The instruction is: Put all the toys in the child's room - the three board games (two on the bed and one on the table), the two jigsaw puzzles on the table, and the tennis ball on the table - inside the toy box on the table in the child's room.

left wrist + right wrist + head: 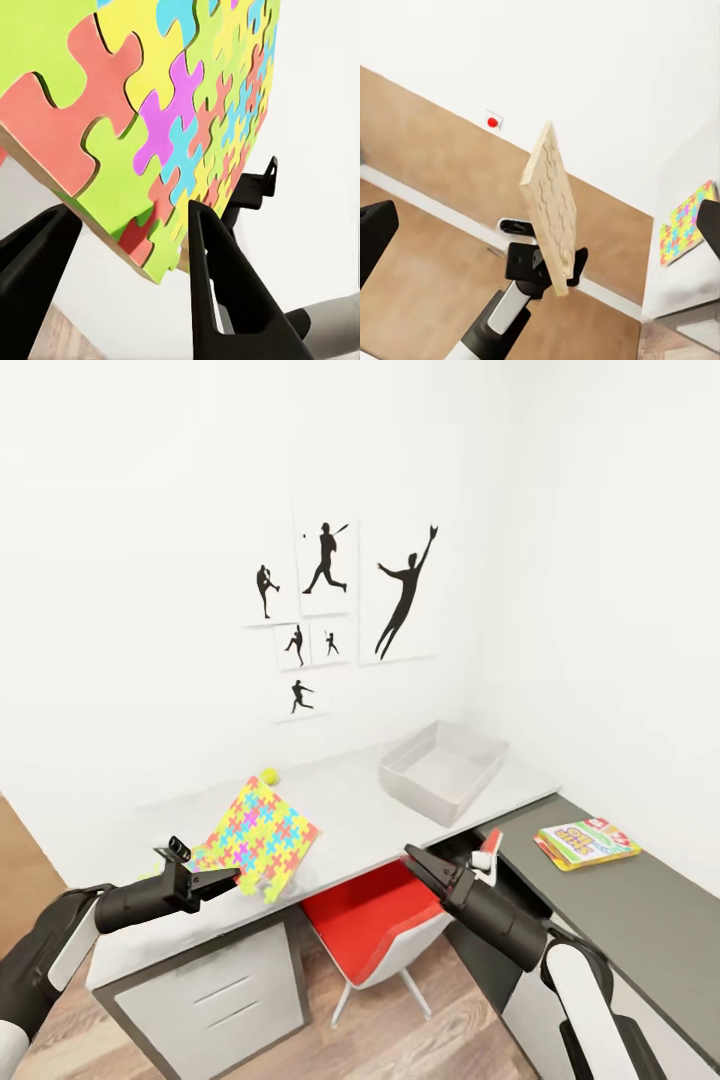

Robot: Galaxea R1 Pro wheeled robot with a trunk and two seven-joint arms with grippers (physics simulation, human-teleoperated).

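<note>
Head view: the left claw [226, 879] is clamped on the lower edge of a jigsaw puzzle [262, 832], a square slab of yellow, pink, blue, green and orange pieces, tilted up above the desk [360, 810]. A tennis ball [269, 774] lies beyond it; the grey toy box [443, 770] sits further along, with bare desktop between. The right claw [415, 863] hangs over the red chair [375, 930], and it is apart. A board game [587, 843] lies beyond it on the dark surface [640, 920].

Left wrist view: the fingers [217, 285] pinch the puzzle's edge.

Right wrist view: the held slab [551, 206] shows edge-on with a tan underside; a second puzzle [685, 222] lies flat on the desk.
</note>
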